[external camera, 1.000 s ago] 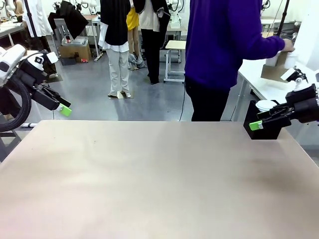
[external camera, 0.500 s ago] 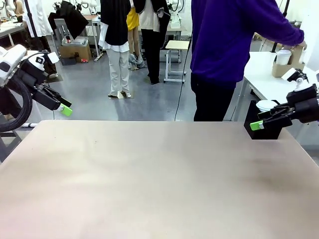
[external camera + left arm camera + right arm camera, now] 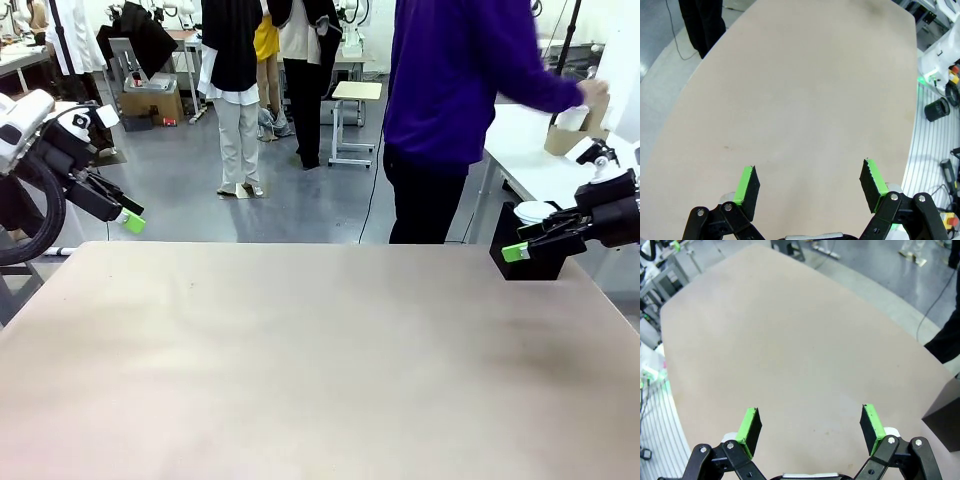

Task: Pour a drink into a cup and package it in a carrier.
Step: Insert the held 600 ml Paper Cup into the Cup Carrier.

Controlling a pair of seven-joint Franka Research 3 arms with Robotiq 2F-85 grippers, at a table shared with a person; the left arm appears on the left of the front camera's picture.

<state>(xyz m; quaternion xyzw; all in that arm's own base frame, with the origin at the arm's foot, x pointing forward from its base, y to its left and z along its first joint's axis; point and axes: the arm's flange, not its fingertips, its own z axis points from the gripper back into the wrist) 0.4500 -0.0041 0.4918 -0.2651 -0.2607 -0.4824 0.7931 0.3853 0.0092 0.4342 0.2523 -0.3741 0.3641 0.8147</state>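
Left gripper and right gripper are hanging wide apart, holding nothing, over opposite ends of the beige table. Beyond its far right corner, the person is reaching toward a brown carrier, partly hidden by the hand, on a white side table. A black box is sitting at that corner.

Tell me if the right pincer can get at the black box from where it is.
Probably yes: the right pincer, open and empty, hangs right beside the black box at the table corner, with nothing between them.
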